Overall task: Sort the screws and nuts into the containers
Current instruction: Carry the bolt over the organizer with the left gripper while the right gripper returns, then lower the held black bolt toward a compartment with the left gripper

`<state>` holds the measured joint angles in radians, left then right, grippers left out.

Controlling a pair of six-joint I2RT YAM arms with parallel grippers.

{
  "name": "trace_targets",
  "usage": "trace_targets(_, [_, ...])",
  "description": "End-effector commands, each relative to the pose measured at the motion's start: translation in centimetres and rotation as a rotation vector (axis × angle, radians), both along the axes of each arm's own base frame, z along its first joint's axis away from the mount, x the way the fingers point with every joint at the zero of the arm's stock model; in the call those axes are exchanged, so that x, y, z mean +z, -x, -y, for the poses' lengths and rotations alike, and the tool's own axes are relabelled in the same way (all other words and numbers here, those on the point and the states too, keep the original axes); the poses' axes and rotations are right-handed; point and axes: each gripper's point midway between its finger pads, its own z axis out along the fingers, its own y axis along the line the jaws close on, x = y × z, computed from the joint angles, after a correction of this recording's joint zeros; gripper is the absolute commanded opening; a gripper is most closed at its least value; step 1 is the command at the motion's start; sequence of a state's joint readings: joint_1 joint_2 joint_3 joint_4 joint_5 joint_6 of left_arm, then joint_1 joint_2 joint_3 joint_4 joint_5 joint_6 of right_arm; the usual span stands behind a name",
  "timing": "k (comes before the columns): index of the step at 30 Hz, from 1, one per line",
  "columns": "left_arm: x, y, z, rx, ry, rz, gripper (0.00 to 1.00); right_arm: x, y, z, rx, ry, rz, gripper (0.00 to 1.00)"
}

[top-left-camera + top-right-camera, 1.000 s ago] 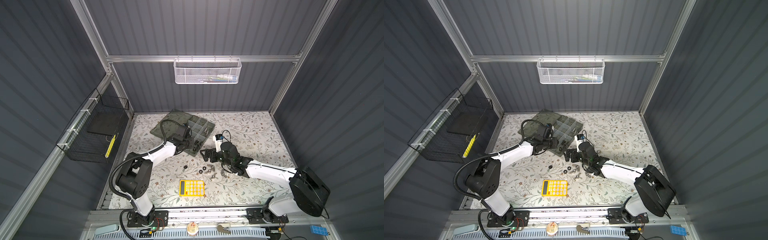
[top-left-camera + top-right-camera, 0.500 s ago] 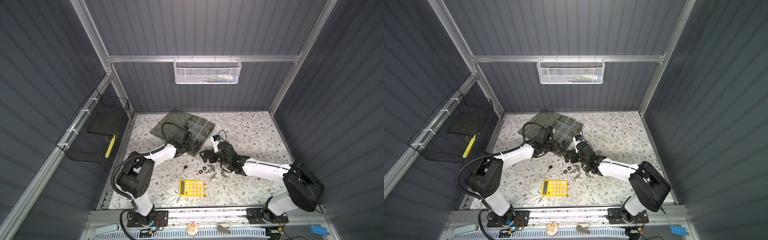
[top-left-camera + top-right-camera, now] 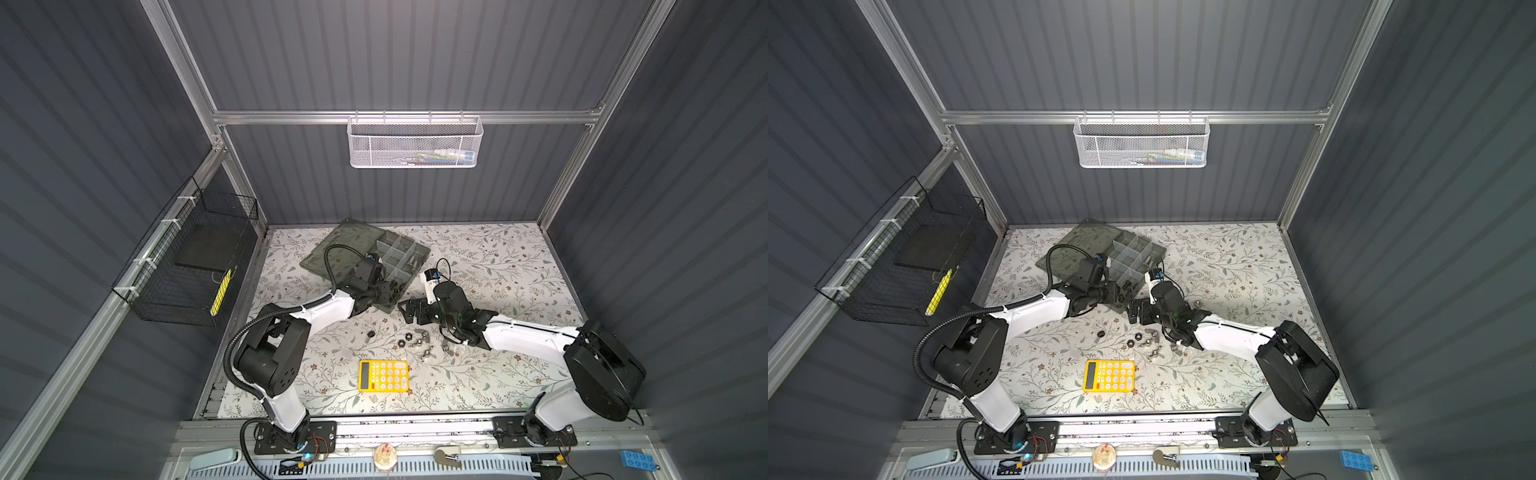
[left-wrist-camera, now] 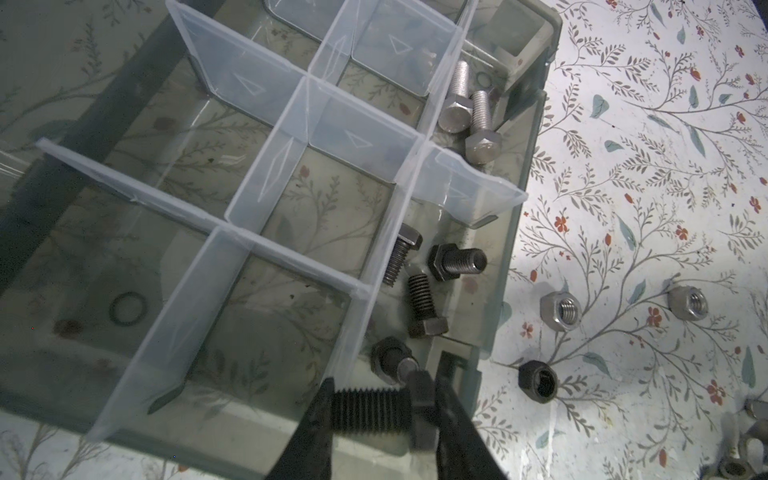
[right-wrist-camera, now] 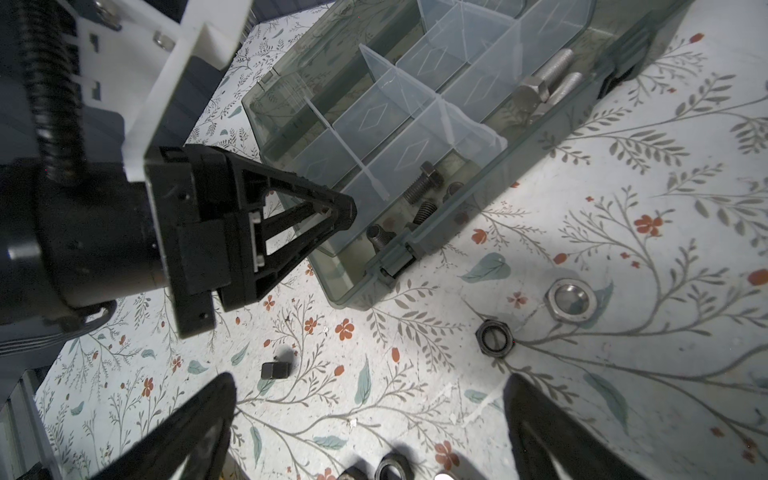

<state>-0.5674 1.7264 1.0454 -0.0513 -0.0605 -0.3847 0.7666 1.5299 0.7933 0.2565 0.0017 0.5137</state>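
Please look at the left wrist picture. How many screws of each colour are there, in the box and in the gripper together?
Silver screws in the box: 2
Dark screws in the box: 4
Dark screw held by the left gripper: 1
Total: 7

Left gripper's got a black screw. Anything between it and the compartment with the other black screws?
Nothing covers that compartment. But the black screw in the left gripper hangs with its threaded end over the pale divider beside it, so it may catch there.
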Motion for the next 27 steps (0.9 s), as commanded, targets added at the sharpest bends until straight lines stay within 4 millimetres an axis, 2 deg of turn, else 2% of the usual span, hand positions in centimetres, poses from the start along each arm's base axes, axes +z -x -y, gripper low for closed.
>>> trace_targets(1, [-3.1, 2.2, 0.1, -0.045, -0.059, -0.088, 0.32, 0.0, -0.1, -0.3, 0.008, 0.014, 0.0, 0.99])
trace_targets(7, [-2.7, 2.2, 0.1, -0.046, -0.063, -0.076, 0.33, 0.0, -0.1, -0.2, 0.005, 0.014, 0.0, 0.99])
trace_targets(15, [0.0, 1.5, 0.5, -0.045, -0.044, -0.028, 0.33, 0.3, 0.0, 0.0, 0.0, 0.006, 0.004, 0.99])
trace_targets(24, [3.0, 1.4, 1.0, -0.053, -0.017, 0.021, 0.33, 0.4, 0.1, 0.0, 0.0, -0.006, 0.007, 0.99])
trace_targets(27, [3.5, 1.5, 1.2, -0.056, -0.015, 0.029, 0.32, 0.5, 0.1, 0.0, -0.001, -0.009, 0.008, 0.99])
